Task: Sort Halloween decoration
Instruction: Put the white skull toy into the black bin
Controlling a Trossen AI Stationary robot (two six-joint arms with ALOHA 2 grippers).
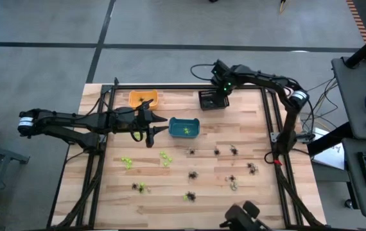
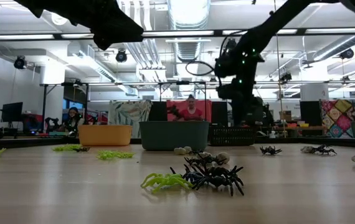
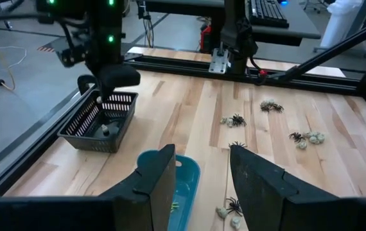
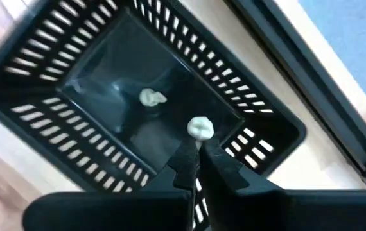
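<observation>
The wooden table point(image 1: 247, 125) is bare between the bins and the scattered spider trinkets point(image 1: 193, 174) on its near half. At the far edge, the right gripper point(image 4: 198, 149) hangs over the black basket point(image 4: 138, 96), fingers together pinching a pale trinket point(image 4: 200, 128); only its wrist view shows another pale one point(image 4: 151, 97) inside. The left gripper point(image 3: 201, 176), fingers apart and empty, sits beside the teal bin point(image 1: 184, 128).

The wooden desk point(image 1: 247, 122) carries 3 bins along its far side, an orange bin point(image 1: 143, 99), a teal bin point(image 1: 184, 128) and a black slotted basket point(image 1: 212, 99), while small green spiders point(image 1: 129, 163), black spiders point(image 1: 193, 174) and pale trinkets point(image 1: 233, 186) lie scattered on the boards nearer the front.
</observation>
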